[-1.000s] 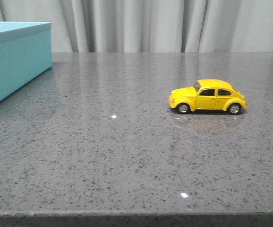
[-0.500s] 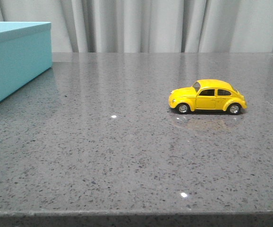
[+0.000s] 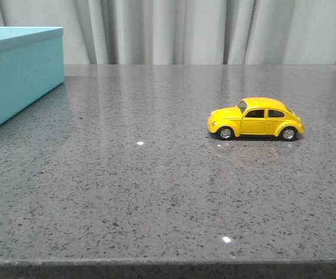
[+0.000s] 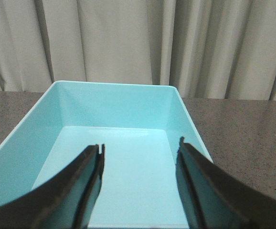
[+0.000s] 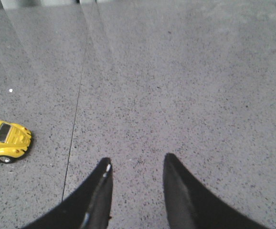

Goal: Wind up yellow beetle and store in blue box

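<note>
- Across the front views nothing has shifted: the small glossy yellow beetle toy car (image 3: 255,118), with dark windows and silver-hubbed black tyres, stands on all four wheels on the same spot of the speckled grey stone tabletop (image 3: 156,192) as a second ago.
- That stillness suggests the task has not begun; the car looks neither wound nor grasped.
- The right gripper (image 5: 137,164) hangs above bare tabletop with its dark fingers (image 5: 100,191) spread apart and nothing between them. The yellow beetle (image 5: 6,140) lies well off to one side of that hand, clear of its fingers.
- The left gripper (image 4: 139,150) is likewise parted and holds nothing. It hovers over the large light turquoise-blue rectangular box (image 4: 119,102), whose open inside appears empty directly beneath and ahead of the fingers.
- The blue box (image 3: 17,75) sits well apart from the car, so storing it will need a long carry.
- Likely next: the right hand must travel sideways to the car and close on its body.
</note>
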